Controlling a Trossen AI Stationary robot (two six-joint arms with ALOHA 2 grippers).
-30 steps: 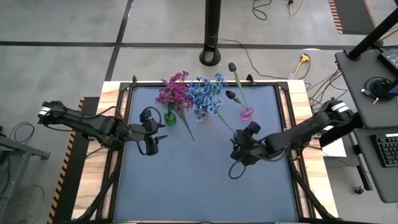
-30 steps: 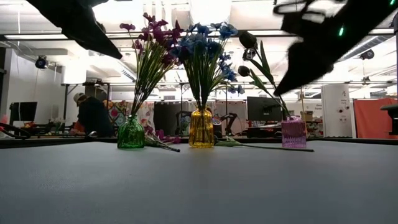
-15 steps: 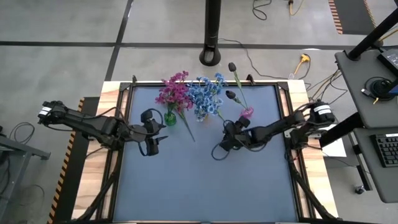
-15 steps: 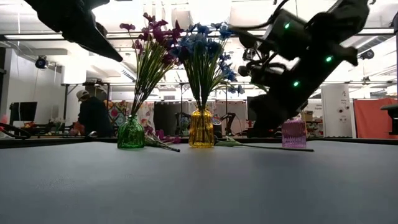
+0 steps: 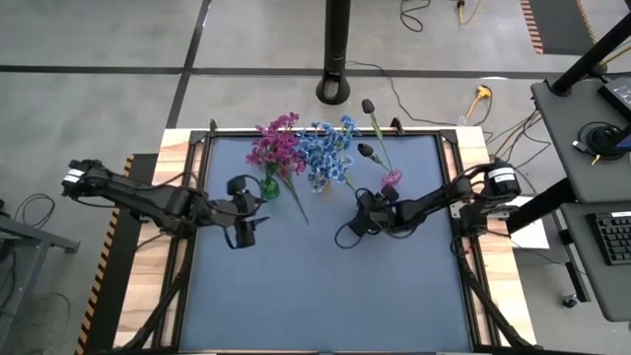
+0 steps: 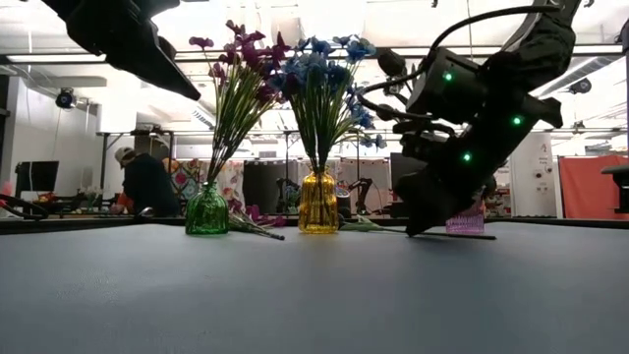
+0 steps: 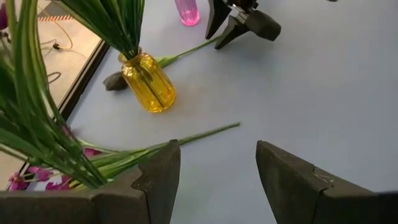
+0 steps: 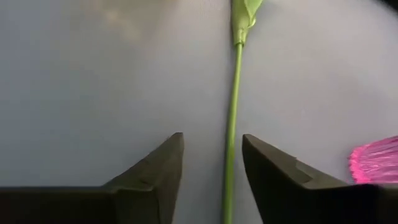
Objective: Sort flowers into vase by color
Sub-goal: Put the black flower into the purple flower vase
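1. A blue-grey surface (image 5: 325,276) stands in a workshop; in the low view a person (image 6: 147,184) stands far behind it.
2. A green vase (image 6: 206,210) holds pink flowers (image 5: 276,148), a yellow vase (image 6: 318,203) holds blue flowers (image 5: 327,150), and a pink vase (image 5: 391,179) holds purple buds (image 5: 367,128).
3. One pink sprig (image 5: 294,195) lies beside the green vase.
4. A loose green stem (image 8: 231,134) lies on the surface between the yellow and pink vases.
5. The right gripper (image 5: 362,209) is down at the surface, fingers apart, one on each side of that stem and not clamped.
6. The left gripper (image 5: 246,202) hovers near the green vase, fingers apart, holding nothing.
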